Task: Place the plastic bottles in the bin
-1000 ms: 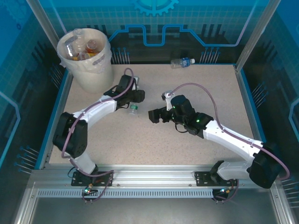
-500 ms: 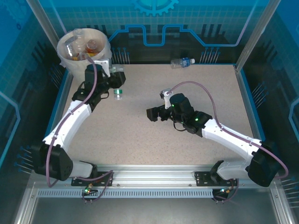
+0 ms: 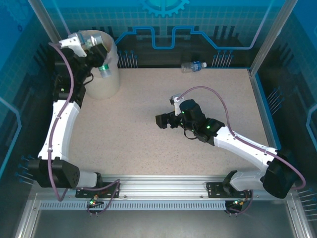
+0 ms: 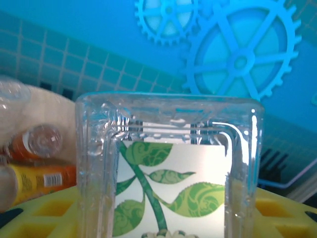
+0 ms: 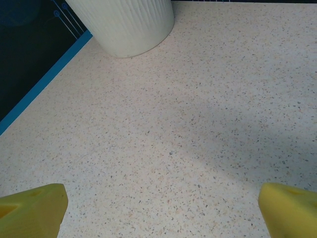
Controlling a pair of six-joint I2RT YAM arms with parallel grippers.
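Left gripper [image 3: 99, 58] jaws pinch a clear green-leaf-label bottle [image 4: 168, 173], held up at the bin [image 3: 105, 85] rim. Inside the bin, orange bottles [image 4: 34, 144] lie piled. Right gripper [image 5: 163, 208] jaws are spread wide with nothing between them, high over the table [image 5: 198, 124], well right of the bin. A blue-capped bottle [image 3: 192, 66] lies at the table's far edge, well right of the bin.

1 bin [image 3: 106, 83], 2 arms [image 3: 62, 124], at least 4 bottles [image 3: 193, 66].

Speckled beige tabletop [image 3: 148, 144], blue gear-print walls [image 4: 240, 62] w/ alu frame posts [image 3: 275, 32].
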